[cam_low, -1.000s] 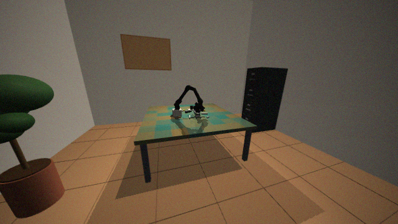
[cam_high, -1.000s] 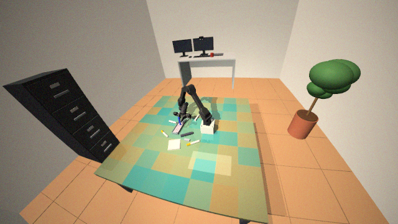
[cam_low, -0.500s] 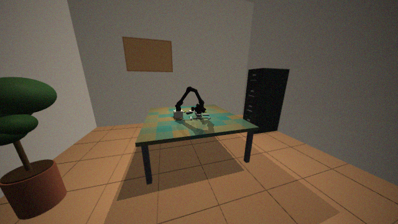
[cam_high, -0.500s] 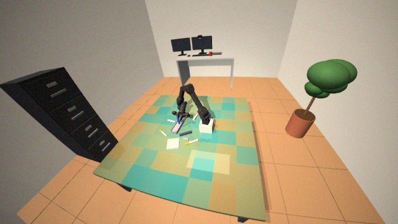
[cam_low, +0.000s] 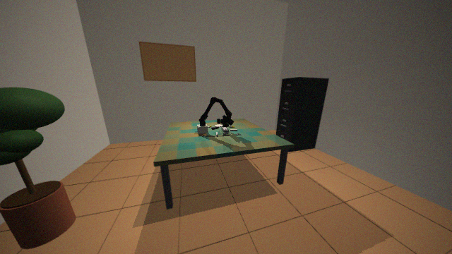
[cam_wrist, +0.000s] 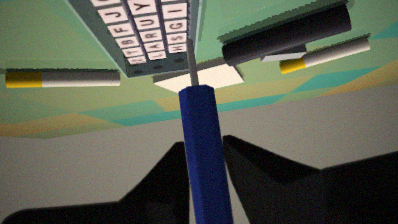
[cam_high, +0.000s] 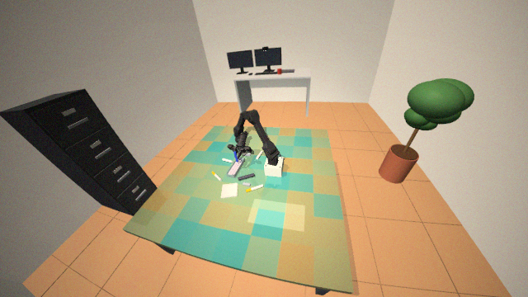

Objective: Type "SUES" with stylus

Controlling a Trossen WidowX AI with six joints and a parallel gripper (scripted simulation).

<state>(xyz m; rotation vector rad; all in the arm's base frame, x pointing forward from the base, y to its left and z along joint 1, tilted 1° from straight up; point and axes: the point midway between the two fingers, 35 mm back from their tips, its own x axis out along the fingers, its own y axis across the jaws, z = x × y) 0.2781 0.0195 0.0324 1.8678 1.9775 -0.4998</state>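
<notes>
Blue and six-sided in its barrel, the stylus (cam_high: 235, 156) (cam_wrist: 202, 150) is pinched between the two black fingers of the gripper (cam_high: 240, 151) (cam_wrist: 203, 147), which press on it from either side. Its thin grey tip points away from the fingers and overlaps the edge of the keyboard (cam_high: 236, 167) (cam_wrist: 117, 37) in the wrist view, beside the row of keys that shows H, S, G and I; whether it touches a key cannot be told. Pale keycaps with dark letters stand in rows on the keyboard's grey-green casing, which lies on the patchwork-topped table (cam_high: 223, 243) (cam_low: 226, 149).

Near one long side of the keyboard is a black cylinder (cam_high: 247, 176) (cam_wrist: 287, 35), with a small grey block (cam_high: 247, 184) (cam_wrist: 283, 54) close by and a white marker with a yellow end (cam_high: 255, 188) (cam_wrist: 325, 54) past that. Another yellow-ended marker (cam_high: 216, 176) (cam_wrist: 62, 78) lies on the keyboard's other side. Beyond the keyboard's end sits a cream square pad (cam_high: 229, 190) (cam_wrist: 227, 77).

Farther out, the black arm (cam_high: 261, 132) (cam_low: 214, 99) arches up and back down to its white base block (cam_high: 273, 170) (cam_low: 202, 130) on the same tabletop. Away from the table stand a black filing cabinet (cam_high: 88, 153) (cam_low: 301, 113) and a potted plant (cam_high: 398, 165) (cam_low: 39, 215).
</notes>
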